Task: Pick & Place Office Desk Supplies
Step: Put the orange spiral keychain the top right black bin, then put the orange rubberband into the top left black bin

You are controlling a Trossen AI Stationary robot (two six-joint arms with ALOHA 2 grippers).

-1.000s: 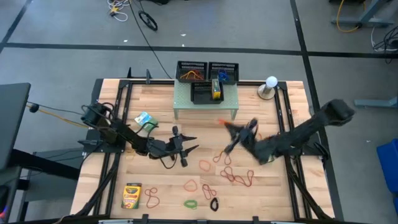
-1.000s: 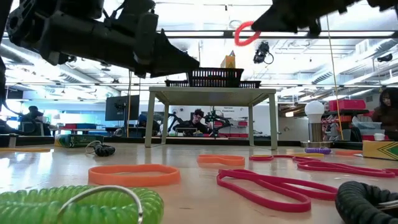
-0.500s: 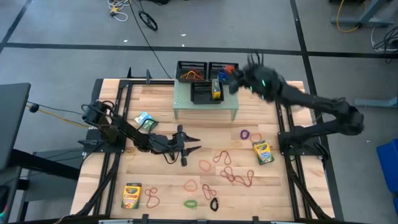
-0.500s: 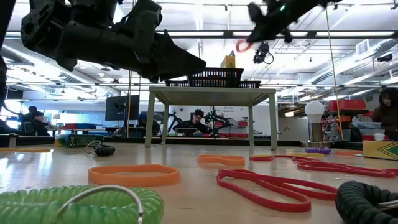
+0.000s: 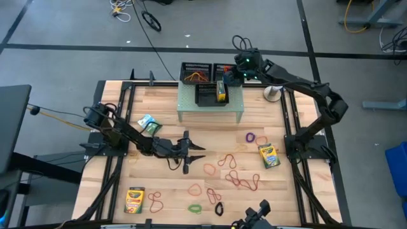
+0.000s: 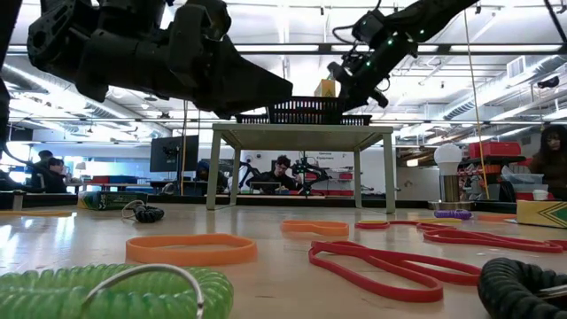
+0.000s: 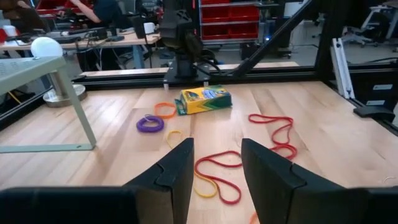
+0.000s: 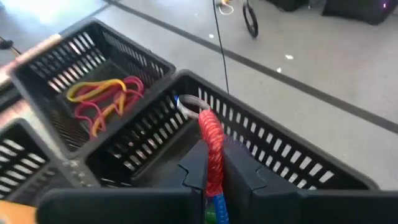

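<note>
Landmark: the pale green riser (image 5: 210,100) at the far middle of the table (image 5: 289,191); three black mesh trays stand on or behind it.

Right gripper (image 5: 238,71): over the far right tray (image 8: 261,146), just behind the riser. A second ago it hung over the middle of the table with a red loop; half a second ago it was swinging toward the riser. Now it has arrived above that tray.

Right gripper's hold: fingers together, pinching a red spiral coil keyring that stands up between them; a pale loop end pokes out above, and blue and green show below.

Neighbouring tray (image 8: 93,68): far left of the pair, holding red and yellow bands (image 8: 102,96).

Crayon box on riser (image 5: 221,91): standing in the front tray.

Meaning for task: the carry looks finished; by my judgement the release into the tray comes next, and the coil could cling to a finger or catch the mesh wall.

Left gripper (image 5: 189,149): hovering near the riser's front, over the middle of the table, fingers apart and empty.

Left to collect, in front of the riser: red bands (image 7: 217,171), an orange band (image 7: 165,110), a purple band (image 7: 150,124), a crayon box (image 7: 203,100) to the right, another crayon box (image 5: 135,200) at the near left, and a packet (image 5: 148,123) left of the riser.

Progress: partly sorted, many loops remain.
</note>
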